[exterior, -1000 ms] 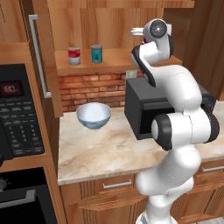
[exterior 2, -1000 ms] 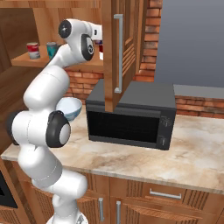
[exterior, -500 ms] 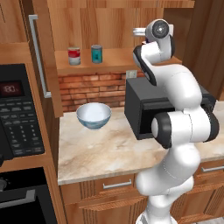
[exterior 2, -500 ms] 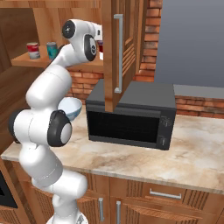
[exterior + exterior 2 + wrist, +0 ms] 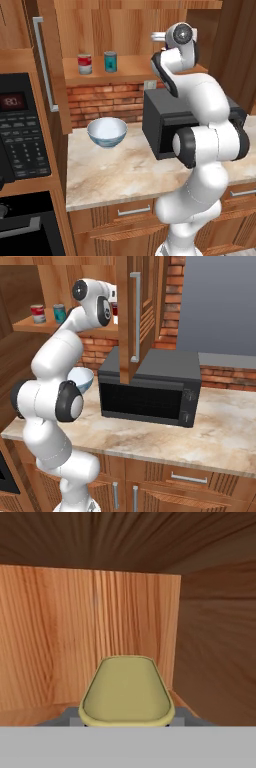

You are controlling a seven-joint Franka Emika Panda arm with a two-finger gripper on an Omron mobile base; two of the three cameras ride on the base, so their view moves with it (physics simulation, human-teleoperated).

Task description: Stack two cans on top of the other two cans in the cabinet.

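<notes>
claw (image 5: 125,712): closed on a yellow-topped can (image 5: 125,692) inside the cabinet (image 5: 90,632). shelf (image 5: 130,70): red-labelled can (image 5: 85,63), teal can (image 5: 110,61). counter (image 5: 125,175): bowl (image 5: 107,132), microwave (image 5: 150,388).

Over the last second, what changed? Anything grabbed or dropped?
Almost nothing. The arm's upper end nudged slightly rightward in both base views. The claw stays shut on the yellow-topped can, with nothing taken or released. The red-labelled can, teal can, bowl, microwave and cabinet door are where they were.
</notes>
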